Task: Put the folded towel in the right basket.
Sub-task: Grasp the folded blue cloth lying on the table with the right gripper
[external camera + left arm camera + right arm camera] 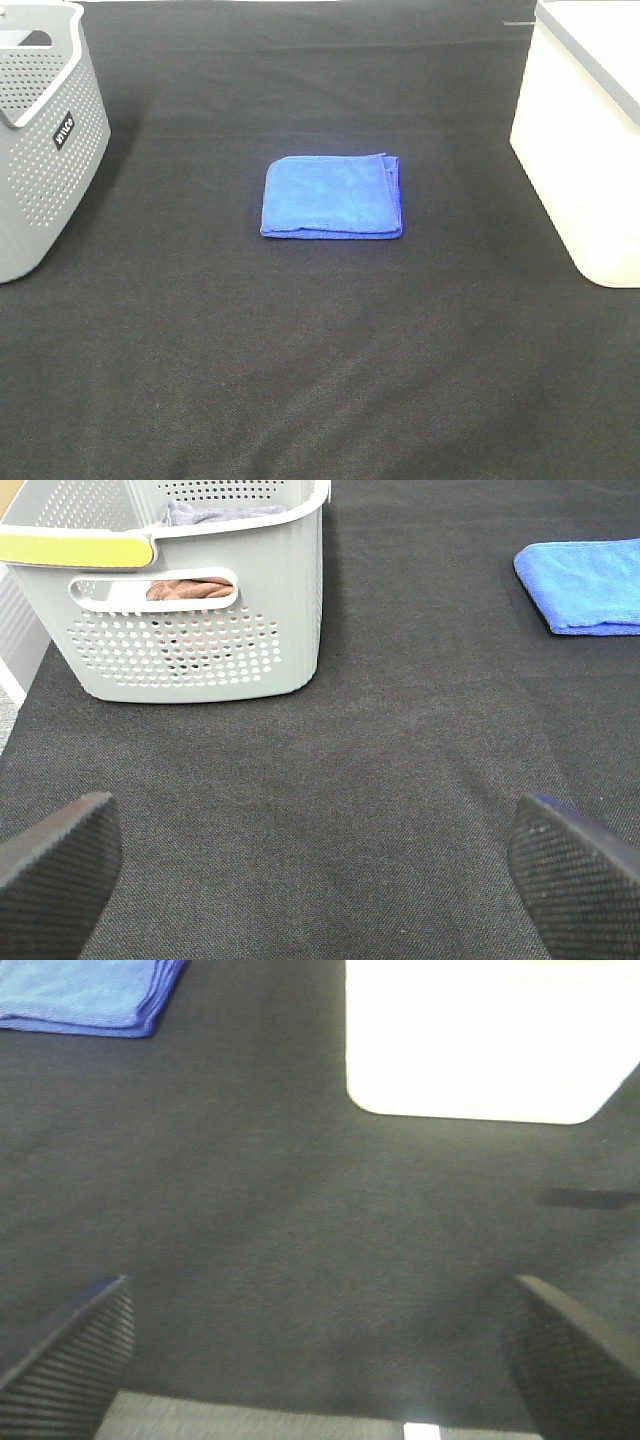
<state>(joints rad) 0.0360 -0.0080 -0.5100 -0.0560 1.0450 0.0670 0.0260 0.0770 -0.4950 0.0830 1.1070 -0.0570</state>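
A folded blue towel (333, 197) lies flat on the black cloth in the middle of the table. It also shows in the left wrist view (590, 583) and in the right wrist view (85, 995). The right basket (590, 130) is white and stands at the right edge; its pale wall shows in the right wrist view (480, 1040). Neither arm shows in the exterior high view. My left gripper (315, 875) is open and empty above the cloth, apart from the towel. My right gripper (320, 1360) is open and empty, between the towel and the white basket.
A grey perforated basket (40, 140) stands at the left edge; in the left wrist view (190, 600) it holds some brownish and grey cloth. The black table cloth (320, 350) covers most of the table.
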